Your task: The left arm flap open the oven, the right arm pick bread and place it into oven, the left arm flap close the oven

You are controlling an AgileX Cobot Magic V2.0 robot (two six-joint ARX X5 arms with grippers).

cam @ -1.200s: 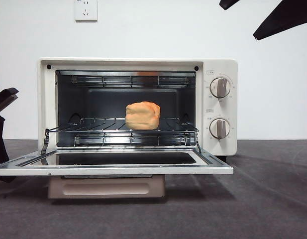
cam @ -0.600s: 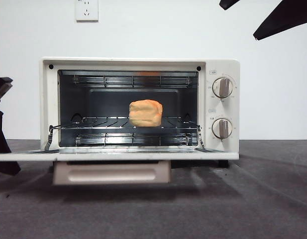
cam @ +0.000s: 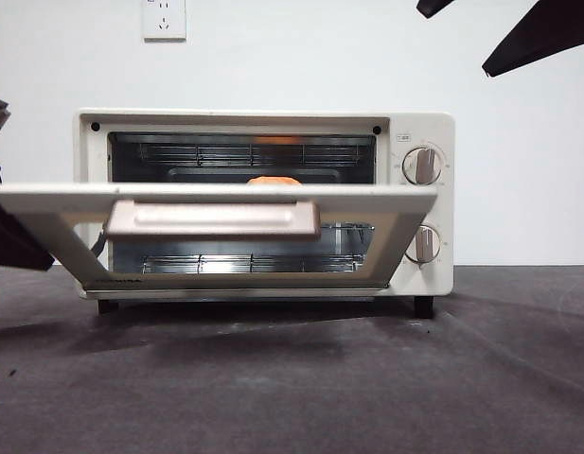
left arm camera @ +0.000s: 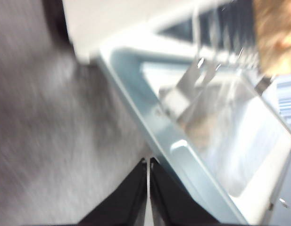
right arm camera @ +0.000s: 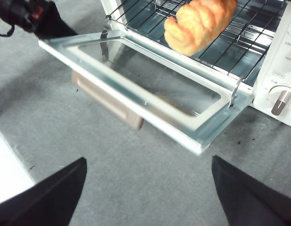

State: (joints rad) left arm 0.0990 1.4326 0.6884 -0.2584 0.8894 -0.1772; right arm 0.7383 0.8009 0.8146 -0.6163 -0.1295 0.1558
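Oven [cam: 263, 203] door [cam: 216, 232] half raised, bread [right arm camera: 200, 24] inside on rack [right arm camera: 239, 33]. My left gripper [left arm camera: 148, 162], jaws pressed together, empty, sits under door's edge. Best push up steadily, follow hinge arc, avoid slipping off. My right gripper [right arm camera: 147, 165] waits above, jaws spread, empty.

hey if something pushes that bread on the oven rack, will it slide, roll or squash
The bread looks soft and lumpy, so it would probably dent under a push. Its blocky shape suggests it won't roll. On the wire rack it likely catches on the bars rather than sliding freely.
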